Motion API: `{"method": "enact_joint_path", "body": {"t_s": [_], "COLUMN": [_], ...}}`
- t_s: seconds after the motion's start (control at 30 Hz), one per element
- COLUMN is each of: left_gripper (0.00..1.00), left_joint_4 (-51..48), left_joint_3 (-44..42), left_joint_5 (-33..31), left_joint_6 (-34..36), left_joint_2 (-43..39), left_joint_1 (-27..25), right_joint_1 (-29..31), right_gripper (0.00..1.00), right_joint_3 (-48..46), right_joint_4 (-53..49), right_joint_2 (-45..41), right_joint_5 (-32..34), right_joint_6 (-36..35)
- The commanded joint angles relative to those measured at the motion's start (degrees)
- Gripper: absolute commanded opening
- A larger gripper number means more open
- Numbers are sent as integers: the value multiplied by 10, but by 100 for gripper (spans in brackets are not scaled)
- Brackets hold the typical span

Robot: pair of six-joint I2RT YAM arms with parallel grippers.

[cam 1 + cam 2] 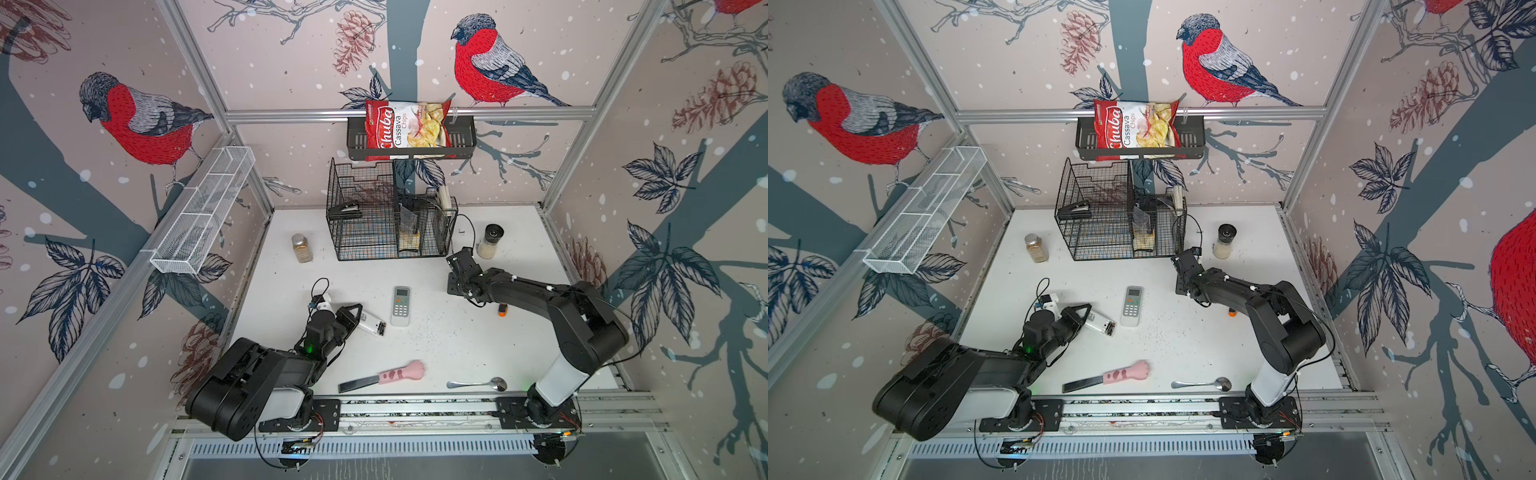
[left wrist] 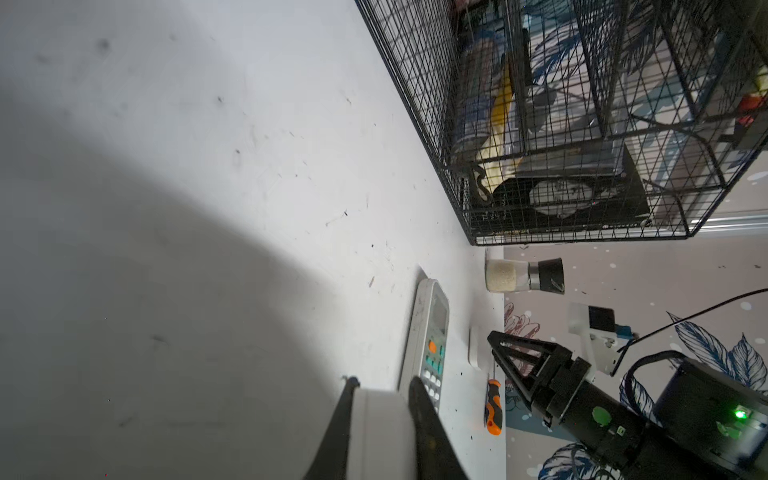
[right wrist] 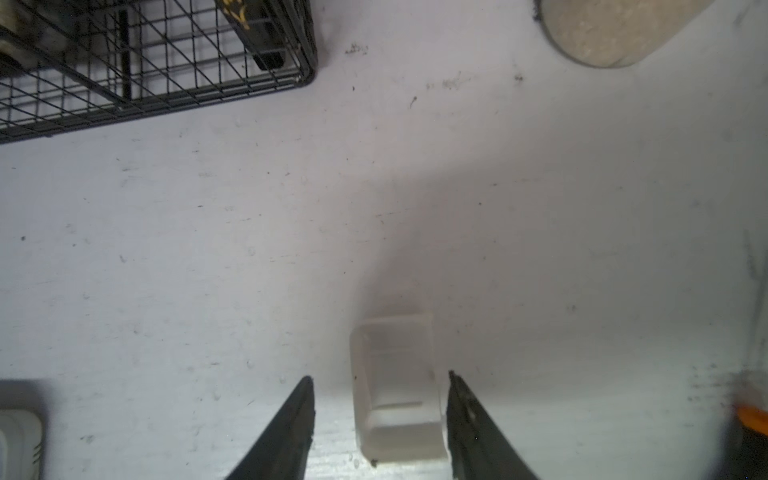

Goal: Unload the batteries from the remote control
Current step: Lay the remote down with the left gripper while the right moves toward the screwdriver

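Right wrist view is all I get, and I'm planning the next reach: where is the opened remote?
Observer: The left gripper is shut on the remote, on the left of the table.
Operator: Are its batteries out?
Observer: No, the dark batteries sit in its open bay.
Operator: What's the white corner at my frame's edge?
Observer: A second remote, keypad up, lying apart from the held one.

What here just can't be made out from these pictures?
- Batteries: the white remote control in the left jaws shows its open back too small in both top views to count any.
- Small white plastic cover: hidden under the right jaws in both top views.
- Orange-and-black screwdriver: mostly under the right arm there.
- Black wire basket contents: blurred behind mesh, left wrist view.
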Motion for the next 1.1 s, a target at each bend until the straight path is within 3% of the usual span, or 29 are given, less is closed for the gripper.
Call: {"method": "enact_joint_path", "body": {"t_s": [0.0, 0.2, 0.37, 0.53, 0.77, 1.07], "left_gripper": [0, 0, 0, 0, 32, 57], "left_joint_4": [33, 121, 149, 178, 175, 126], "left_joint_3": [1, -23, 1, 2, -18, -55], "left_joint_5": [-28, -78, -135, -163, -176, -194], "left_joint_6": [-8, -51, -66, -82, -93, -111], "left_joint_2": [31, 82, 119, 142, 139, 91], "left_joint_1": [-21, -62, -112, -129, -143, -153], "right_joint_1": [1, 0, 0, 0, 0, 0], "right_gripper": [55, 56, 56, 56, 57, 57], "right_joint_3": [-9, -23, -34, -45, -51, -56], "right_joint_4": [-9, -14, -11, -8, -6, -18], "right_joint_2": [-28, -73, -94, -113, -136, -155], "right_joint_5": [15, 12, 3, -3, -7, -2], "right_joint_6": [14, 15, 20, 20, 22, 21]}}
